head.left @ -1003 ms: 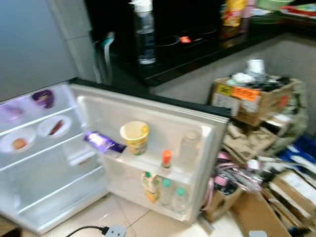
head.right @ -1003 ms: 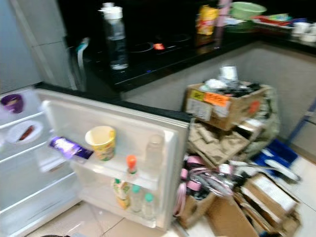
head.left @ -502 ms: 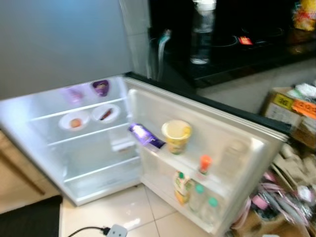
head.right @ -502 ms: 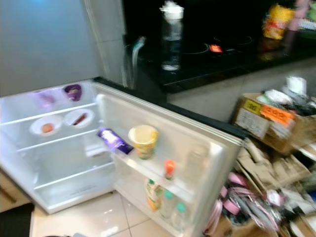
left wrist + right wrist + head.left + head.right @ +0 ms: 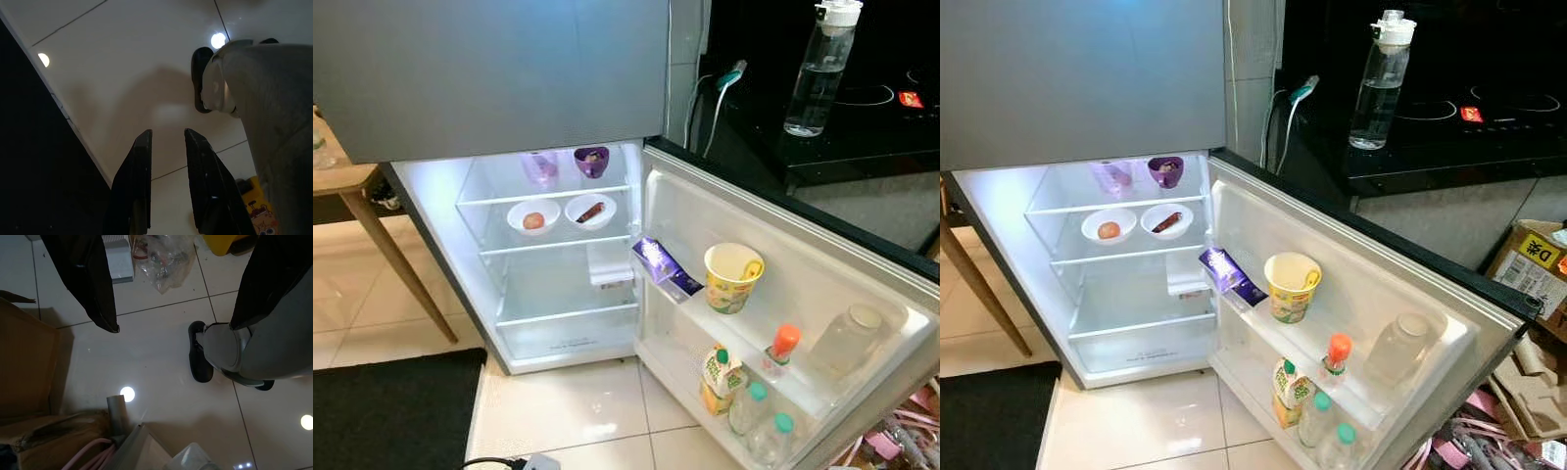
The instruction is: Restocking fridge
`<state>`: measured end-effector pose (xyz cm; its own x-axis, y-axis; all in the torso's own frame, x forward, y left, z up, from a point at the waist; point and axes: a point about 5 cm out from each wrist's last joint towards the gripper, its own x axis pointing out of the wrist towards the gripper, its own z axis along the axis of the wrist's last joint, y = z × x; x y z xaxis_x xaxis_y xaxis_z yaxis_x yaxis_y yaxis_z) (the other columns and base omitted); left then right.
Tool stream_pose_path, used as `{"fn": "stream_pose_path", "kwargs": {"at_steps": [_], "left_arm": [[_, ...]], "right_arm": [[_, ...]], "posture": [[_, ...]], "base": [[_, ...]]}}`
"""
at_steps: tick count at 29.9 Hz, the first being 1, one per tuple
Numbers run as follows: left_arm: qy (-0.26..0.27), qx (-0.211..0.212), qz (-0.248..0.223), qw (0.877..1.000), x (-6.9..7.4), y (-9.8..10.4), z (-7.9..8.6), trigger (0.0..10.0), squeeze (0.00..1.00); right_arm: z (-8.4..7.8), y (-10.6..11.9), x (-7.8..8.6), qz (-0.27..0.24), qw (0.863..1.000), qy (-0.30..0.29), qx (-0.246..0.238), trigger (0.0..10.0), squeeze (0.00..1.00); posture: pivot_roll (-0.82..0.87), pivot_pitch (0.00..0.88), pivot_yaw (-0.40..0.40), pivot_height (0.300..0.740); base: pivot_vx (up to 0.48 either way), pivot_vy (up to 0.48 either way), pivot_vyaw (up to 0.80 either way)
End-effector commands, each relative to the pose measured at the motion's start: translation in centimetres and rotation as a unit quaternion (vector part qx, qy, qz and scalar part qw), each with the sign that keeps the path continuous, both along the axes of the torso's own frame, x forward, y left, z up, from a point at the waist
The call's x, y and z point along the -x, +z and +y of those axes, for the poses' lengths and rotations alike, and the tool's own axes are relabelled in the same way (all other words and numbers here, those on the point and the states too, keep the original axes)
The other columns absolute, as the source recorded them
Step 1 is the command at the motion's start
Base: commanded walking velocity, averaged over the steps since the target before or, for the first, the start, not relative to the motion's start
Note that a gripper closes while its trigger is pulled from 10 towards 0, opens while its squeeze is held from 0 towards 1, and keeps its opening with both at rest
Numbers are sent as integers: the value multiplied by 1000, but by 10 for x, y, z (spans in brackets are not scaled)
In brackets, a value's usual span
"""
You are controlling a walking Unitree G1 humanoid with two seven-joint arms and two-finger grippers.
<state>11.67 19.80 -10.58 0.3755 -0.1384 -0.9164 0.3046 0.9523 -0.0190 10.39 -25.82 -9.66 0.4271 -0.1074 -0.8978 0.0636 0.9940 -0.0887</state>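
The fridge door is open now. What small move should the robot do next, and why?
Probably turn toward the counter and pick an item to stock. The left pincer is open and holds nothing, hanging over the floor, while the fridge has bare shelves below the two white bowls.

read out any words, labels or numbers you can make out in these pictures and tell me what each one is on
Nothing can be read with certainty.
Yellow tag on the cardboard box: dark marks, too blurred.
Purple packet: print unreadable.
Yellow cup: pattern, no legible words.
Juice carton: too small.
Fridge floor: faint print, unreadable.
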Motion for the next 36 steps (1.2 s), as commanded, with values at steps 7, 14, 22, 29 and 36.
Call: {"fn": "stream_pose_path", "kwargs": {"at_steps": [7, 14, 22, 29, 36], "left_arm": [[1, 0, 7, 1000, 3, -1, -2, 10000, 0], [0, -8, 9, 1000, 4, -2, -1, 10000, 0], [-1, -12, 12, 1000, 6, -2, 0, 10000, 0], [-2, -14, 13, 1000, 7, -3, 0, 10000, 0], [-3, -16, 14, 1000, 8, -3, 0, 10000, 0]], "right_arm": [[4, -2, 3, 5, 1000, -5, -4, 10000, 0], [6, -3, 4, 7, 1000, -5, -6, 10000, 0], [7, -3, 4, 8, 1000, -4, -8, 10000, 0], [7, -3, 4, 8, 1000, -4, -9, 10000, 0], [7, -3, 4, 8, 1000, -3, -10, 10000, 0]], "posture": [[-56, 0, -3, 740], [-55, 0, -3, 740], [-54, 0, -4, 740], [-55, 0, -4, 740], [-53, 0, -3, 740]], "base": [[0, 0, 0], [-34, 0, 0], [-265, 0, 0], [-307, 0, 0], [-316, 0, 0]]}}
